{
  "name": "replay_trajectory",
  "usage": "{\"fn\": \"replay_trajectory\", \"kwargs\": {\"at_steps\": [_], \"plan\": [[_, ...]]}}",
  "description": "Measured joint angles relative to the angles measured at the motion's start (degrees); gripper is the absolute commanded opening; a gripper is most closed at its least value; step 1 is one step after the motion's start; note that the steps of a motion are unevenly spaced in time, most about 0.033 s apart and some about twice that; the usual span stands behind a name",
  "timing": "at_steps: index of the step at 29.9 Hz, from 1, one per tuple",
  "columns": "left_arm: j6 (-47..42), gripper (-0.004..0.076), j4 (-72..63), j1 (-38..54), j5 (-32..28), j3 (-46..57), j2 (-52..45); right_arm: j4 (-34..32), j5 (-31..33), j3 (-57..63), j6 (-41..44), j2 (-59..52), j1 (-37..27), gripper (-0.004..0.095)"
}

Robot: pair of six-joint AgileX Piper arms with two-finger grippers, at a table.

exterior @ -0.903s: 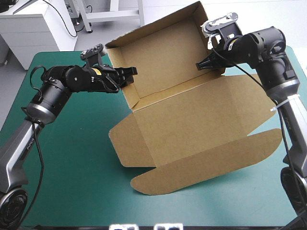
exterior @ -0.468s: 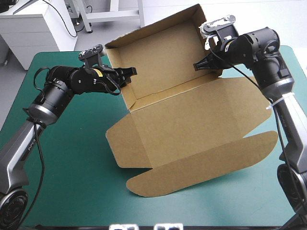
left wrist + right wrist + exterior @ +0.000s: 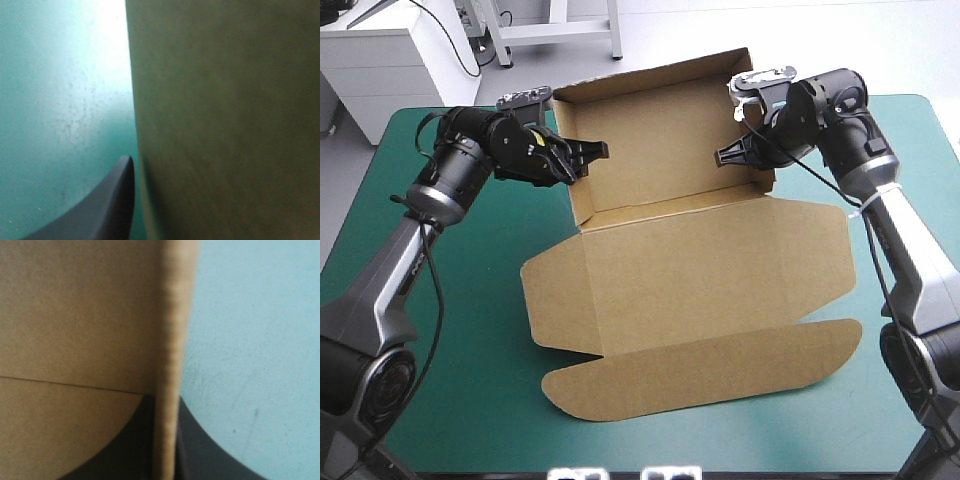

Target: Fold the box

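1. While both my grippers have hold of it, I count one box (image 3: 690, 270): brown board, open, on the teal-green cover (image 3: 470, 380).
2. Its walled half stands toward the table's far edge, between my two arms. I count three raised walls there: one at the back and one at each end.
3. Its lid (image 3: 720, 250) lies spread toward the near edge. One long rounded flap (image 3: 700, 370) runs along the near side and one short flap (image 3: 545, 300) shows at each end, so I can make out three flaps.
4. My left gripper (image 3: 588, 153) is at the left end wall, pinched partly closed over it. Along that wrist I see only one black finger (image 3: 107, 205), close against the board on the side where the cover shows. The other finger is hidden behind the board.
5. My right gripper (image 3: 725, 157) is at the right end wall. Along that wrist the wall's edge (image 3: 170, 340) runs straight up between my two black fingers (image 3: 210, 450). They clamp it from both sides with only the board's thickness between them.
6. That makes two arms and two grippers, with three fingers showing in the wrist views.
7. Writing: there is a line of letters on my left forearm (image 3: 415, 262) and a yellow label (image 3: 533, 138) near the left wrist. Both are too small to read.
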Motion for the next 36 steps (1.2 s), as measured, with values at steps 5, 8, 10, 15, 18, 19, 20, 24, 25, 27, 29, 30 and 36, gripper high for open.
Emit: {"fn": "replay_trajectory", "kwargs": {"at_steps": [5, 8, 10, 15, 18, 19, 20, 24, 25, 27, 29, 30, 36], "plan": [[1.4, -0.0008, 0.1, 0.0, 6.0, -7.4, 6.6, 0.2, -0.1, 3.6, 1.2, 0.6, -0.7, 0.0000], [1.8, -0.0008, -0.2, 0.0, 7.8, -9.0, 8.8, 2.7, -0.7, 6.5, 1.3, 0.7, -2.2, -0.0001], [2.1, -0.0008, -0.4, -0.1, 8.8, -9.4, 10.1, 4.5, -1.1, 8.7, 1.3, 0.8, -3.5, -0.0001], [2.6, -0.0008, -1.5, -0.4, 10.3, -9.6, 14.1, 6.3, -1.3, 13.8, 0.7, 0.8, -5.1, 0.0000], [3.1, -0.0008, -1.8, -0.4, 10.8, -9.6, 16.2, 6.5, -2.2, 16.1, 0.7, 0.9, -5.3, 0.0000], [3.4, -0.0008, -1.8, -0.4, 10.8, -9.6, 16.6, 6.6, -2.5, 16.7, 0.7, 1.0, -5.3, 0.0000], [3.6, -0.0008, -1.9, -0.4, 10.8, -9.6, 17.1, 6.7, -2.9, 17.3, 0.7, 1.0, -5.3, -0.0001], [3.9, -0.0008, -2.0, -0.4, 10.7, -9.7, 18.6, 6.9, -3.9, 18.8, 0.7, 1.2, -5.3, -0.0001], [4.0, -0.0008, -2.0, -0.4, 10.7, -9.7, 18.9, 6.9, -3.9, 18.8, 0.7, 1.5, -5.3, -0.0001], [4.0, -0.0008, -2.0, -0.4, 10.7, -9.7, 19.5, 6.9, -4.1, 18.9, 0.7, 2.2, -5.3, -0.0001], [4.0, -0.0008, -1.9, -0.4, 10.7, -9.7, 20.1, 7.0, -4.1, 18.9, 0.7, 3.2, -5.3, 0.0000], [4.1, -0.0008, -1.8, -0.4, 10.7, -9.7, 20.3, 7.1, -4.2, 18.9, 0.7, 3.6, -5.3, -0.0001], [4.2, -0.0008, -1.8, -0.6, 10.6, -10.1, 21.5, 7.8, -5.1, 18.9, 0.6, 6.6, -5.5, 0.0000]]}}
